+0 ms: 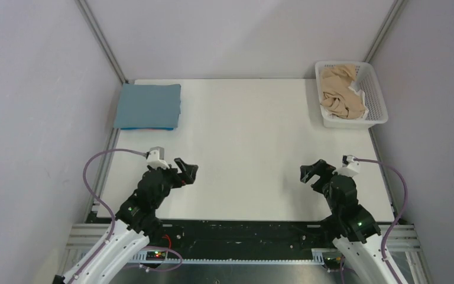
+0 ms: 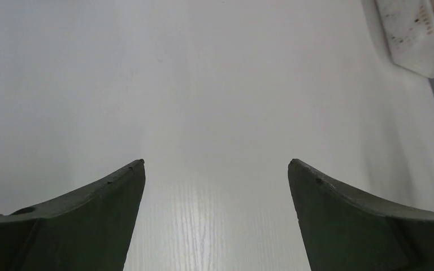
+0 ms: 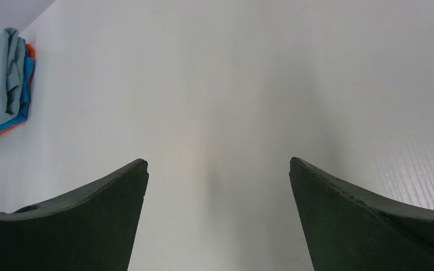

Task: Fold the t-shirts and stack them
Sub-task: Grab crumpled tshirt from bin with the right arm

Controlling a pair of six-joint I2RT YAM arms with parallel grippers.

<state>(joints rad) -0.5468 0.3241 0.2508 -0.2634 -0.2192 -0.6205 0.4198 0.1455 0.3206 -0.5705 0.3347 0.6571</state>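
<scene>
Folded t-shirts [image 1: 148, 105] hug the far-left corner (basket [image 1: 381, 102], far-right corner).

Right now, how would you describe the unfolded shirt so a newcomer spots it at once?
Start at the white table and go to its far right corner, where a white lattice basket sits. The tan t-shirt lies crumpled inside it. Unlike the folded teal stack at the far left corner, it is beige and bunched up.
</scene>
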